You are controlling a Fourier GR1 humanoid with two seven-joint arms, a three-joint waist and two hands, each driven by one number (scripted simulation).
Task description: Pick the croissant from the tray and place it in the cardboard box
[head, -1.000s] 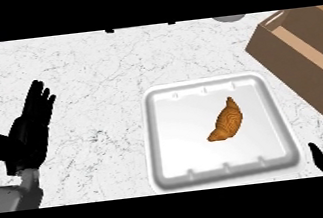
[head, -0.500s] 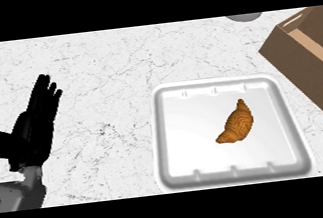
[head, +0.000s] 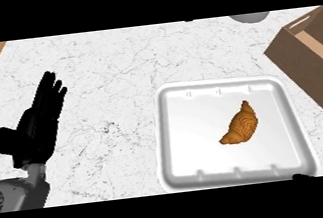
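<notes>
View has slid left; golden-brown curved croissant (head: 240, 124) untouched in white foam tray (head: 176, 129). Left hand (head: 38, 122) spread, resting. Right hand: cannot tell. Approach croissant from above, midsection, toward brown cardboard box (head: 314, 66).

Free room and obstacles. The croissant (head: 240, 125) lies alone in the white tray (head: 182, 129), bare tray floor on every side of it and nothing above. A strip of open tabletop (head: 115, 61) separates the tray's right rim from the cardboard box (head: 315, 63). The box's tall brown wall faces the tray. The left hand (head: 37, 127), fingers straight, rests well apart at the left.
</notes>
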